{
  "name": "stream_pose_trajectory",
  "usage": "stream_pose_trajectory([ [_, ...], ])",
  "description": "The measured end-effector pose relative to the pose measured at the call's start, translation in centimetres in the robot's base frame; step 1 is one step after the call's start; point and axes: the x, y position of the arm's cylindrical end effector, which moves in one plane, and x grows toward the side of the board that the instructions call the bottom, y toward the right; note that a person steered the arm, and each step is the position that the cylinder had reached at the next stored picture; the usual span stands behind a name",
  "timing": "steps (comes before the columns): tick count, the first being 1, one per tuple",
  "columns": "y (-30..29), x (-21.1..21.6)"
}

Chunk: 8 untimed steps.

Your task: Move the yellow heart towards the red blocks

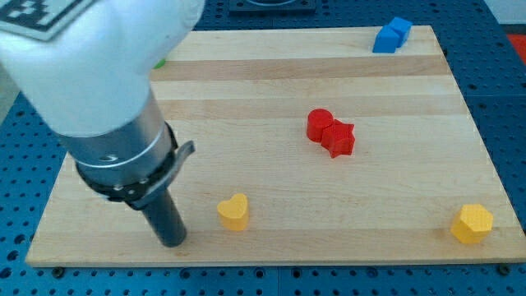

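Writing is nowhere legible: you see only a cropped black-and-white marker pattern (49, 18) at the view's top left, and a green sliver (159, 62) hidden behind the arm. There is no pincer; my tip (173, 241) rests left of the yellow heart (233, 211) near the surface's (246, 107) bottom edge. Its lobes face the view's top; the red blocks (330, 132) lie up-right, touching each other.

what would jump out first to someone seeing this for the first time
The bulky white-and-grey arm fills the view's left, my tip resting just left of the yellow heart. Mid-board, two red blocks touch; a blue block sits at the top edge.
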Motion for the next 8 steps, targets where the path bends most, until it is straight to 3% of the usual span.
stream_pose_trajectory([
  [8,9.4,-1.9],
])
